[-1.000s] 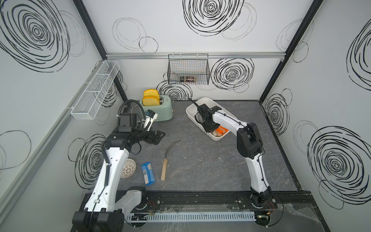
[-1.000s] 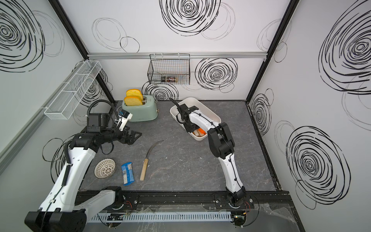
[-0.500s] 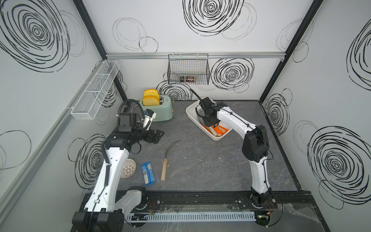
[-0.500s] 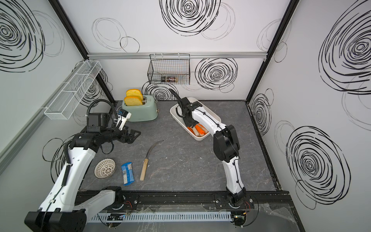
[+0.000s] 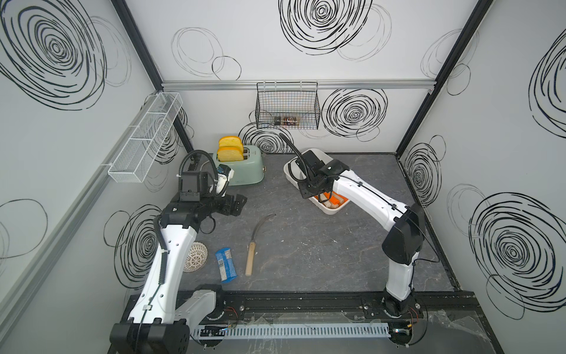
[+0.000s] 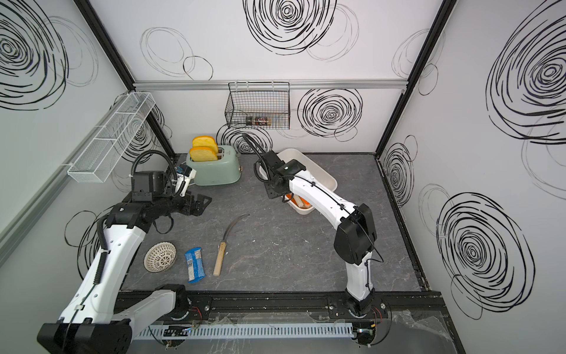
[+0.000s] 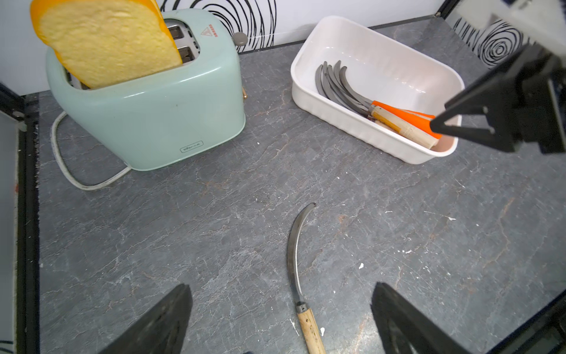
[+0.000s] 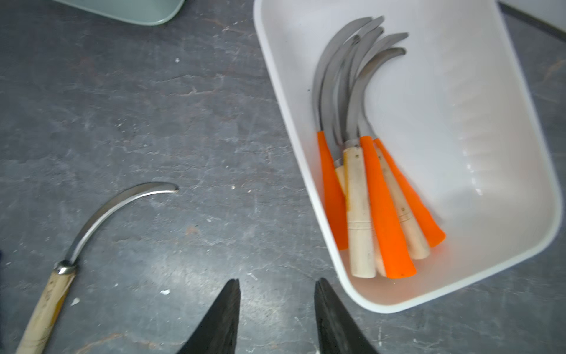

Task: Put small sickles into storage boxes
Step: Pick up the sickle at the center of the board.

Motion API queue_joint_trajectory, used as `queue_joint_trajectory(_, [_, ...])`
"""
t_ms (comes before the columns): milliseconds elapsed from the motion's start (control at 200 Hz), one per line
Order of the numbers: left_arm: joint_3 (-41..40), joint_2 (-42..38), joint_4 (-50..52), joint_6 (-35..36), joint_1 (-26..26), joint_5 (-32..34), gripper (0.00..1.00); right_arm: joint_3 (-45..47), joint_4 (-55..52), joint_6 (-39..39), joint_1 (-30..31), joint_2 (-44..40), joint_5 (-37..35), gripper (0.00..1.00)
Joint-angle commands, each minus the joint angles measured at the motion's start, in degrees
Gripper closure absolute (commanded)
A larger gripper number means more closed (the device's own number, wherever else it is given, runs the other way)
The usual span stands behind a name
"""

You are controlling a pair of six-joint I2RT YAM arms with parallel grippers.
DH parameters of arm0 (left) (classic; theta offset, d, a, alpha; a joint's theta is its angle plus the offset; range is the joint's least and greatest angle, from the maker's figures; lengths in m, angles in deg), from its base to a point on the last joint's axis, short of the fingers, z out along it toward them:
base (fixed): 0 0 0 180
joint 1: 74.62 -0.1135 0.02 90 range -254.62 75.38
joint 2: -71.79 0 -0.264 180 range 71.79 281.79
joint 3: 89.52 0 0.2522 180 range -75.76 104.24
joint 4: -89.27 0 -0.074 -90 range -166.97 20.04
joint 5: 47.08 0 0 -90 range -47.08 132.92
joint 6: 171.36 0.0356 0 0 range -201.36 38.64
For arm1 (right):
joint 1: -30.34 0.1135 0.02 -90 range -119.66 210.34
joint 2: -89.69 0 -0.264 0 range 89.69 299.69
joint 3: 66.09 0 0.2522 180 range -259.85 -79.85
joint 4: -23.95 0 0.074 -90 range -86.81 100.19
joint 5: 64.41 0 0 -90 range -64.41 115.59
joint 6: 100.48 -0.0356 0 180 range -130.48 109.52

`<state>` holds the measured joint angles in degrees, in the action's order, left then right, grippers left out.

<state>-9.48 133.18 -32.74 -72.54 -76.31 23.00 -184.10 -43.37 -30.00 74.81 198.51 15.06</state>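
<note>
Glossy plastic tub (image 8: pixel 505 128); wooden sickle handle (image 8: pixel 46 309)

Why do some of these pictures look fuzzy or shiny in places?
Right wrist view: slightly smeared throughout, the sickles soft-edged, white glare spots inside the storage tub. Left wrist view: crisper, with a soft sheen on the toaster. In both top views: even light, faint shadows, wide-lens stretching toward the edges.

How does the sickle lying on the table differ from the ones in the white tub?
The loose sickle lies alone on the grey table, while the tub sickles lie overlapping inside the white tub. The loose sickle has a pale wooden handle; the tub sickles mix orange and pale wooden handles. All share thin curved grey blades.
</note>
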Motion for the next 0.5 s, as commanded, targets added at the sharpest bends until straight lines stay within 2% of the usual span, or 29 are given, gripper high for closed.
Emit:
queue_joint_trajectory(0, [1.8, -0.1, -3.2, -2.7, -1.9, 2.9, 0.04, 4.6, 4.0, -7.5, 4.8, -2.0, 3.4, 0.55])
queue_joint_trajectory(265, [3.2, 0.6, -3.9, -5.6, -11.7, -0.9, 0.04, 11.1, 11.5, -17.0, 16.2, -0.3, 6.4, 0.54])
queue_joint_trajectory(495, [2.2, 0.2, -3.7, -4.0, -13.7, -2.3, 0.04, 10.9, 17.3, -22.7, 23.1, 4.0, 9.4, 0.54])
